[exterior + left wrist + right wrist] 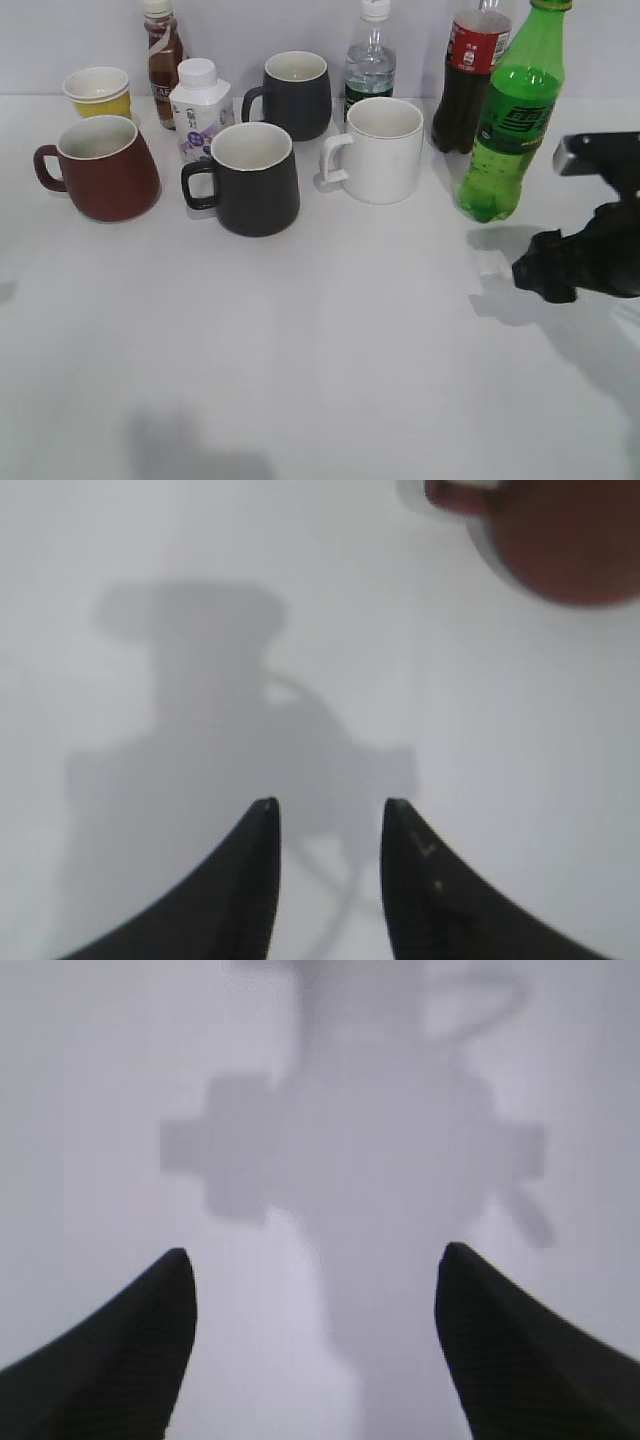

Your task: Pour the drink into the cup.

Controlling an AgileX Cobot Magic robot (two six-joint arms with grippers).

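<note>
Exterior view: the right gripper [545,275], spread wide and empty, hovers beside the tall translucent green plastic soda bottle [507,130]; a clumsy approach could topple it.

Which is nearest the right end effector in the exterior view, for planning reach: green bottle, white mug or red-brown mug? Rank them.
1. Green bottle, just up-left of the right end effector.
2. White mug, centre.
3. Red-brown mug, far left.

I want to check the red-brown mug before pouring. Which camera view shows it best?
The exterior view: the red-brown mug stands there whole, with its handle and pale inside in sight. The left wrist view shows only a blurred part of it at the top right corner. The right wrist view shows none of it.
</note>
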